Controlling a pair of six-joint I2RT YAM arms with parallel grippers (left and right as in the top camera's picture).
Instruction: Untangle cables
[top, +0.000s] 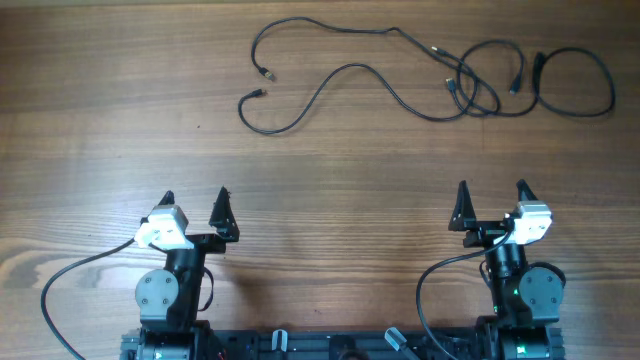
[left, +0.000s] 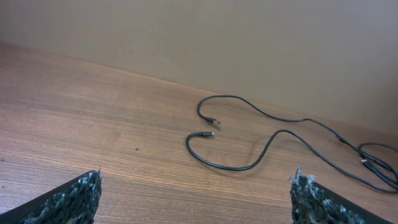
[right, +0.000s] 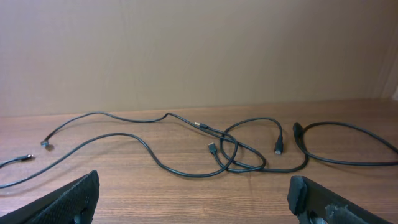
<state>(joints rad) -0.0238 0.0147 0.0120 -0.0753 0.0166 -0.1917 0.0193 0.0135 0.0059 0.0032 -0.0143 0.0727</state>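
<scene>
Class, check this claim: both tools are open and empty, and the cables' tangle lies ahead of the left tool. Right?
No: the overhead view shows the cables tangled ahead of the right tool, not the left tool. Both are open and empty.

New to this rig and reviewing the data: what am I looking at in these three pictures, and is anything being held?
Two robot arms sit at the near edge of a wooden table. One picture looks straight down from above. The other two come from a camera on each wrist, so the dark fingers show in the bottom corners. The left gripper and the right gripper both stand open and hold nothing. Thin black cables lie at the far side, away from both grippers. On the right side, they cross over each other in a tangle.
</scene>
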